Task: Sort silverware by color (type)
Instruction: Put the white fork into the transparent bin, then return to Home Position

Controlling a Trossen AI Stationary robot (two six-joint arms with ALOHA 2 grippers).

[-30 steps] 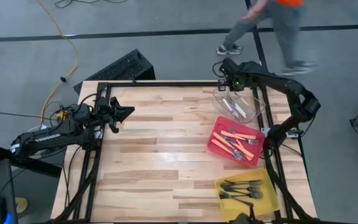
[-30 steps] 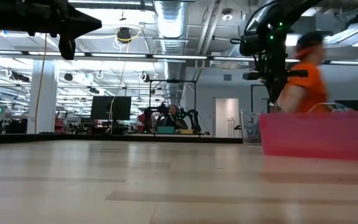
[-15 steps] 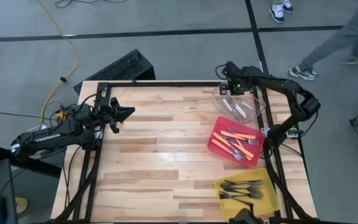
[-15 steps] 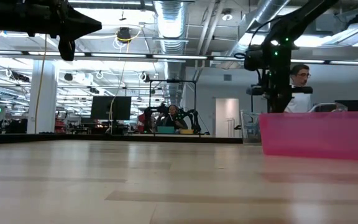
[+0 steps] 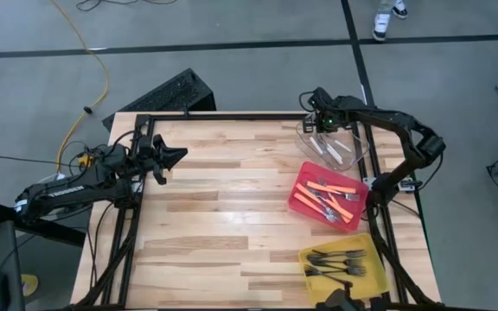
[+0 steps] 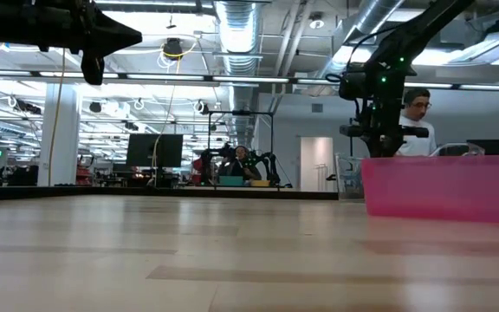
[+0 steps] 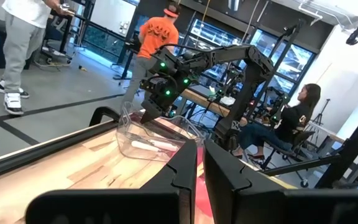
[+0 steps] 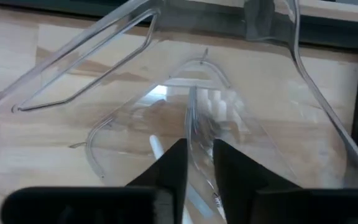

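High view: clear bin holds pale forks.

Small forks are lying sorted in three groups along the table's right side. Pale silver or clear forks are resting flat at the far corner. Orange-handled forks with metal heads are lying crisscrossed in the middle group. All-black forks are sitting in a loose pile nearest the front edge. Exact counts are probably unreadable from above.
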